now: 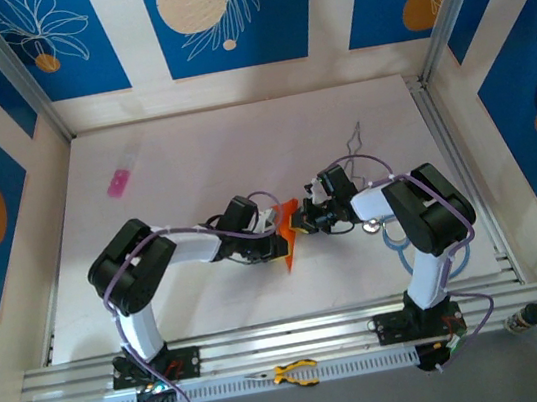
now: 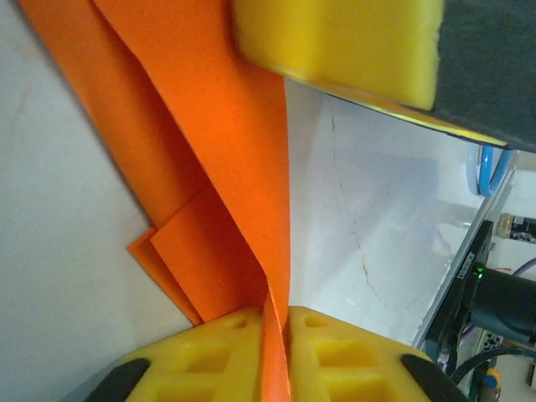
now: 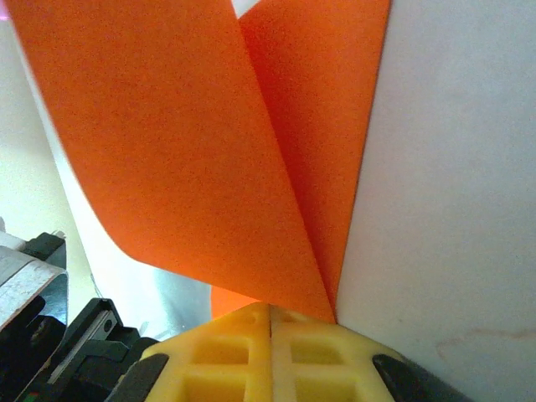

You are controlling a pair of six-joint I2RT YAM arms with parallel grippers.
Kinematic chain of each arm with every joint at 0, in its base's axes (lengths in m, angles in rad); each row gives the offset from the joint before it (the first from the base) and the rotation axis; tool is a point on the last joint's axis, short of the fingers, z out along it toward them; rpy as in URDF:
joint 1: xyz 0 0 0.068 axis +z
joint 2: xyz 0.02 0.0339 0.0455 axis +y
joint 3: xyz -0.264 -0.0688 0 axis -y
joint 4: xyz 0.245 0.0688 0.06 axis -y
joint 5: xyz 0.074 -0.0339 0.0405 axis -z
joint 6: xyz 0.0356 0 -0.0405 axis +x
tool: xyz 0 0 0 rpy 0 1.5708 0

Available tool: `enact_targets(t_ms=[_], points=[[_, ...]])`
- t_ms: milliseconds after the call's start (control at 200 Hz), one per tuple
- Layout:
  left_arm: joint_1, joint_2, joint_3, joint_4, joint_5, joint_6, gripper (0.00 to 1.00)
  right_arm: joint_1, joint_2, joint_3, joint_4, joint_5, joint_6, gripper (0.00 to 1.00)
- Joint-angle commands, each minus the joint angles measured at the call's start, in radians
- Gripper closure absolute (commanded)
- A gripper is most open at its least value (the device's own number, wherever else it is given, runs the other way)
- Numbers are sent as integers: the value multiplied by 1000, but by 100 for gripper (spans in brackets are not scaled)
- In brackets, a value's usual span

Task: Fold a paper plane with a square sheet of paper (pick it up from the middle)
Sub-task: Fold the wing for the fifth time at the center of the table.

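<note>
Well, the white bench (image 1: 240,145) was the stage, with both arms reaching in to meet near its middle. Between them was the paper (image 1: 290,248), lifted on edge rather than lying flat, as far as the top view showed.

It was already narrower than a square. The left wrist view showed overlapping layers and a smaller flap (image 2: 197,251) tucked against the main panel, so some creases were in. It wasn't a dart, though: I saw no clean pointed nose and no spread wings. I'd have called it partway, with the sharpening folds and the wings left to do. How many folds were in, I couldn't tell.

From above, its long axis ran from the far side toward the near edge. The narrow end pointed at the near rail, leaning a touch left.

Both claws were at the paper. The left claw (image 2: 275,356) was still part open around the paper, one thin edge between its yellow pads. The right claw (image 3: 270,322) was pinched tight on it, the paper fanning up from the seam.

Small stuff sat well clear: pliers (image 1: 296,371) on the near rail, a pink object (image 1: 120,183) far left.
</note>
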Motion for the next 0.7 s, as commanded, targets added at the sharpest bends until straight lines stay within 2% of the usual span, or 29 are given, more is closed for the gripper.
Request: enact_targets(t_ms=[0, 135, 405, 695], points=[[-19, -6, -56, -124, 7, -4, 80, 24, 28, -19, -47, 66, 5, 94], [-32, -16, -54, -126, 22, -9, 82, 24, 29, -18, -47, 68, 7, 93], [-41, -14, -53, -106, 65, -12, 99, 24, 24, -25, -54, 75, 8, 93], [-43, -22, -65, -108, 97, -10, 86, 23, 28, -34, -54, 84, 12, 93]])
